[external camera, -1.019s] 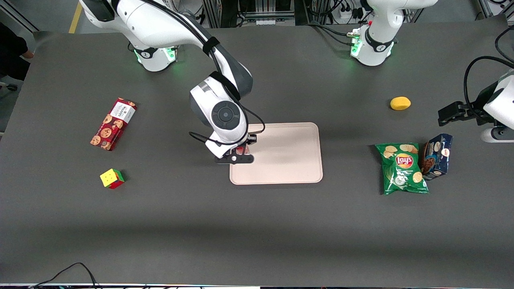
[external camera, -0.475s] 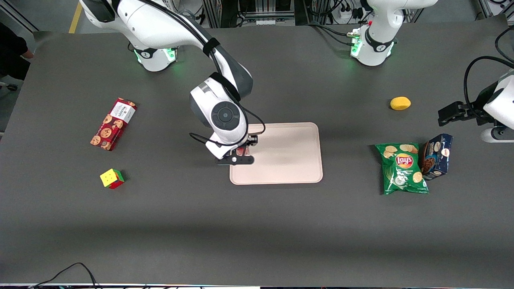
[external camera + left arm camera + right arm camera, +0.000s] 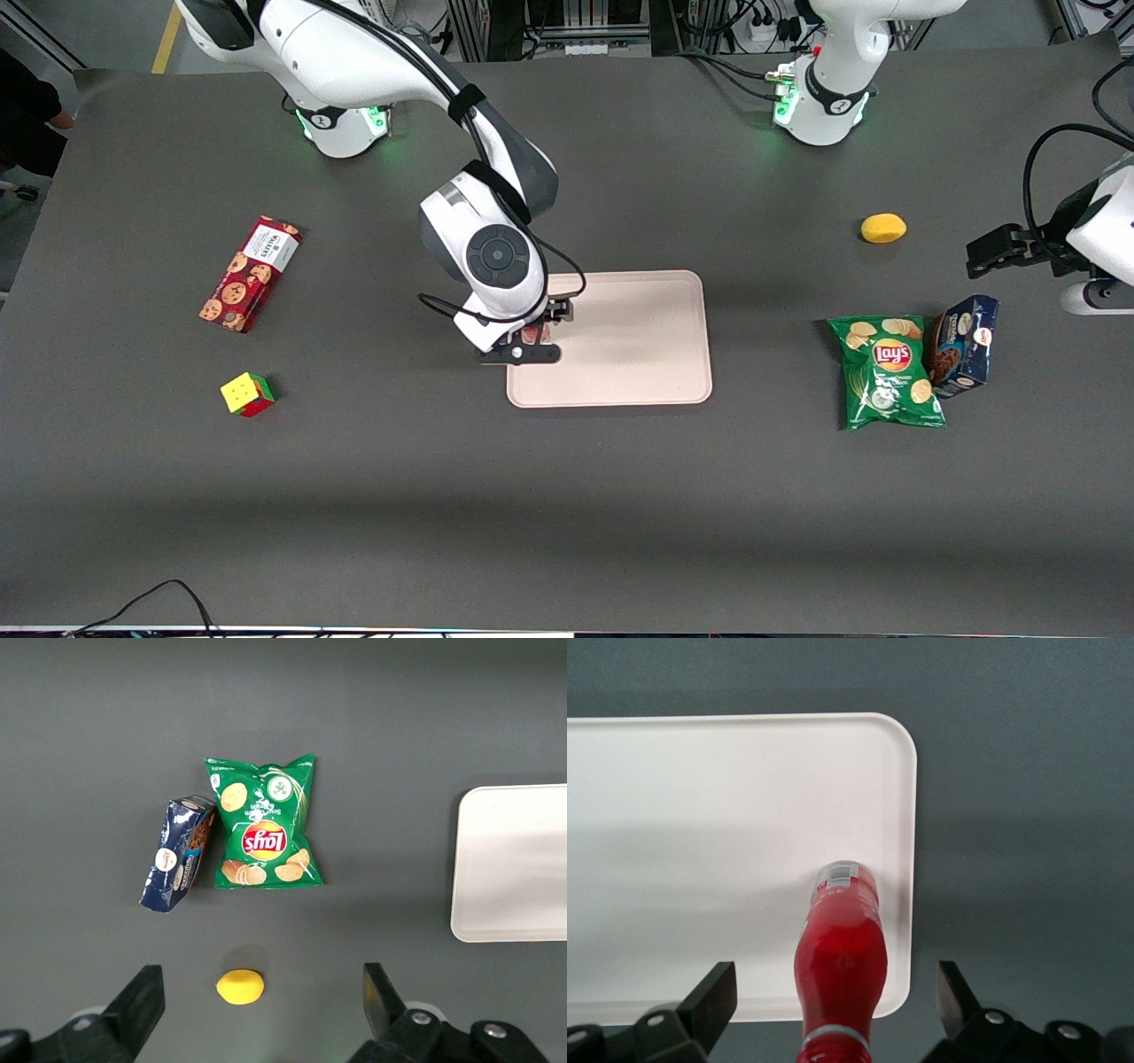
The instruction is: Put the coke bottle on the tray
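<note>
The coke bottle (image 3: 840,948), slim and red, stands upright on the pale tray (image 3: 700,815) close to the tray's rounded corner at the working arm's end. My right gripper (image 3: 835,994) hangs directly above it and is open. Its black fingers (image 3: 716,992) stand wide apart on either side of the bottle's neck and touch nothing. In the front view the gripper (image 3: 532,341) covers most of the bottle (image 3: 534,334), so only a sliver of red shows over the edge of the tray (image 3: 638,337).
A red cookie box (image 3: 250,273) and a colour cube (image 3: 247,393) lie toward the working arm's end. A green chips bag (image 3: 888,372), a blue snack bag (image 3: 964,344) and a yellow lemon (image 3: 883,228) lie toward the parked arm's end.
The gripper's fingers have spread much wider around the bottle. The bottle and the arm stay in place over the tray.
</note>
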Controlling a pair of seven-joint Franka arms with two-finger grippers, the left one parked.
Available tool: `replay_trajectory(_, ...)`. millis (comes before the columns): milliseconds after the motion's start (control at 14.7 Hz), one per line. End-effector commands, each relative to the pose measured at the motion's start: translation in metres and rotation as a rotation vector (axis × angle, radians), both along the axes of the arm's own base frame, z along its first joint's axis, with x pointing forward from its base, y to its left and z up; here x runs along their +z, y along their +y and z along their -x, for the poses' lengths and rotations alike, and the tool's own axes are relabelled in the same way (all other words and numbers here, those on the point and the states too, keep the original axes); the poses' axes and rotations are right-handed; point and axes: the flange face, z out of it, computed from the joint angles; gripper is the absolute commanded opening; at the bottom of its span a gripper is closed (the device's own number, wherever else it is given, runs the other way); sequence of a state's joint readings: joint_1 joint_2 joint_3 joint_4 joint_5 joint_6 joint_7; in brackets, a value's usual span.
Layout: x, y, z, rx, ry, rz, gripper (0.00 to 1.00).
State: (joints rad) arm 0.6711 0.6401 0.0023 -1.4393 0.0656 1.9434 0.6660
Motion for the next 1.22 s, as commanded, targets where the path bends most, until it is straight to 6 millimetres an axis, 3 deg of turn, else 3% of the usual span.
replay_trajectory(0, 0.026, 0.000, -0.011, -0.018, -0.032, -0.038, 1.00)
replay_trajectory(204, 0.107, -0.021, -0.009, 0.065, -0.076, -0.078, 1.00)
replay_trajectory(407, 0.171, -0.075, -0.002, 0.192, -0.067, -0.092, 1.00)
replay_trajectory(543, 0.200, -0.111, 0.022, 0.167, -0.106, -0.105, 1.00)
replay_trajectory(747, 0.219, -0.164, 0.053, 0.149, -0.170, -0.131, 1.00)
replay_trajectory(883, 0.235, -0.203, 0.038, 0.075, -0.184, -0.129, 1.00)
replay_trajectory(1019, 0.257, -0.267, 0.008, -0.040, -0.188, -0.113, 1.00)
replay_trajectory(1154, 0.267, -0.321, -0.001, -0.092, -0.191, -0.101, 1.00)
